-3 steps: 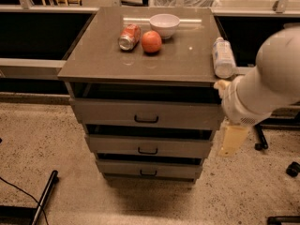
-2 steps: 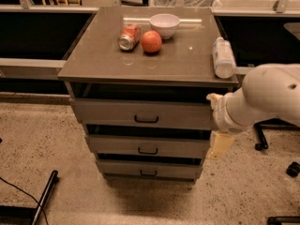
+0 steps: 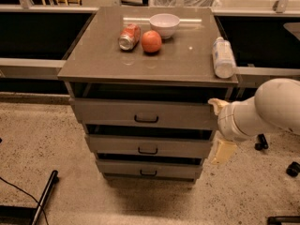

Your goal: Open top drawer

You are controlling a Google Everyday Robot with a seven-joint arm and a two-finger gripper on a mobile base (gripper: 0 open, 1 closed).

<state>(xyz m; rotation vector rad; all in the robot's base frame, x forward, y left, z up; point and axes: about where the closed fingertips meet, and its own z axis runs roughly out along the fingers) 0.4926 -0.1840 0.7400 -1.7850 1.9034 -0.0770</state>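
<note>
The top drawer (image 3: 145, 114) is the widest grey front, just under the cabinet top, with a small dark handle (image 3: 146, 119) at its centre. A dark gap shows above its front. My gripper (image 3: 220, 128) is at the right end of this drawer front, on the end of my white arm that comes in from the right. Its two cream fingers stand apart: one finger (image 3: 216, 105) by the drawer's upper right corner, the other (image 3: 224, 151) lower, beside the middle drawer. It is open and holds nothing. It is well to the right of the handle.
Two narrower grey drawers (image 3: 148, 146) sit below. On the cabinet top (image 3: 103, 60) lie a red can (image 3: 129, 36), an orange (image 3: 151, 41), a white bowl (image 3: 164, 24) and a plastic bottle (image 3: 222, 57) at the right edge. A dark pole (image 3: 44, 196) lies on the floor, lower left.
My arm has come down and to the left, from beside the cabinet top's right edge to the right end of the top drawer front. The drawers have not moved.
</note>
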